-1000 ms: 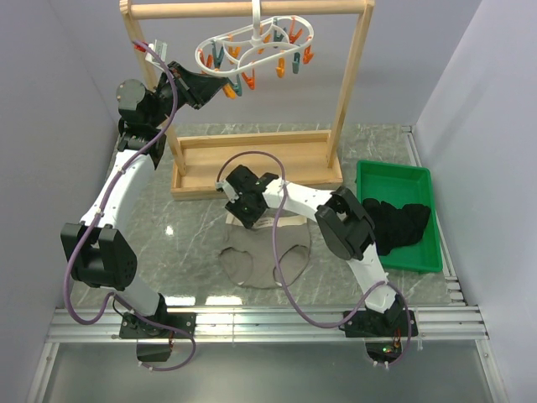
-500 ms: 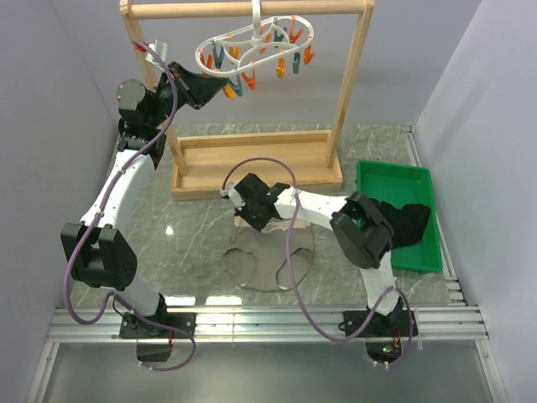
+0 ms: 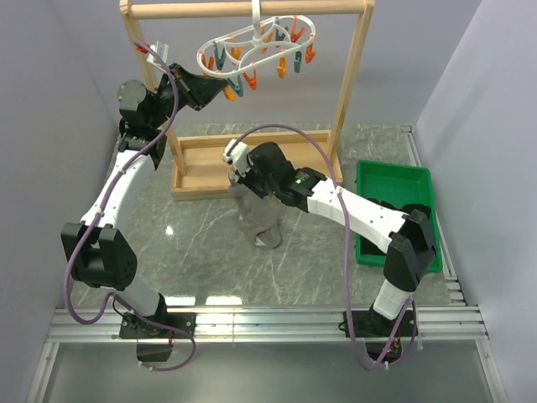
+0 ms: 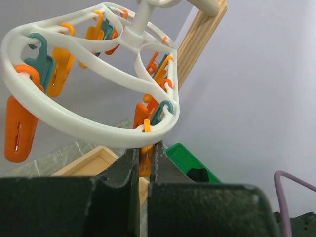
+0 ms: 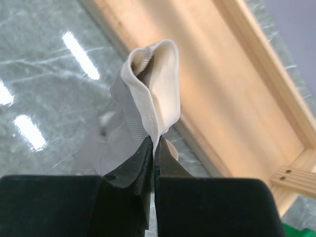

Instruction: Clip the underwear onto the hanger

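The white oval hanger [image 3: 252, 44] with orange and teal clothespins hangs by its hook from the wooden rack's top bar. My left gripper [image 3: 215, 85] is raised beside it and shut on an orange clothespin [image 3: 229, 91] under the hanger's near rim. In the left wrist view the clothespin [image 4: 144, 163] sits between the jaws of my left gripper [image 4: 145, 149], just below the hanger rim [image 4: 98, 133]. My right gripper [image 3: 243, 174] is shut on the underwear [image 3: 263, 217], which hangs off the table. In the right wrist view my right gripper [image 5: 153, 144] pinches the folded beige waistband of the underwear [image 5: 159, 86].
The tall wooden rack [image 3: 357, 84] stands at the back on a wooden base tray [image 3: 252, 151]. A green tray [image 3: 394, 180] at the right holds a dark black cloth [image 3: 401, 220]. The table is grey marble.
My right arm has lifted the underwear off the table and carried it back toward the rack's base. The left gripper has stayed on the clothespin.
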Robot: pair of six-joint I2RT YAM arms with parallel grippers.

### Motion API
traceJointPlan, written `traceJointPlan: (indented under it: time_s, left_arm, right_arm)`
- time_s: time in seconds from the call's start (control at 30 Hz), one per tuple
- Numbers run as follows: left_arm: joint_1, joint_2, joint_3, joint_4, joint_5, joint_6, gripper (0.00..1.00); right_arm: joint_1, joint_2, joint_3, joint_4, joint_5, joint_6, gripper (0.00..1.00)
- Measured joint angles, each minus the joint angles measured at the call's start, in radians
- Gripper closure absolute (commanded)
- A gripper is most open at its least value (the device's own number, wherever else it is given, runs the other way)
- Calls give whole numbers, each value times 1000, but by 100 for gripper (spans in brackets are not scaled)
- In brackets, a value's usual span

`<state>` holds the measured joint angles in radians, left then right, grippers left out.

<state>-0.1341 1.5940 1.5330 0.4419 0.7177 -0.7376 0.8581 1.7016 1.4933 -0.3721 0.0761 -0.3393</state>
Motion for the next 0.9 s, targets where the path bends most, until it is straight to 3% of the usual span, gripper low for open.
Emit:
traceJointPlan:
  time_s: [0.5,0.9]
  left_arm:
    - [0,0,-2,-4,1,15,100]
    - [0,0,-2,-14,5,45,100]
  right_arm:
    - [-109,122,372,-97,-5,21,100]
    - [-119,182,537,-207,-5,35,100]
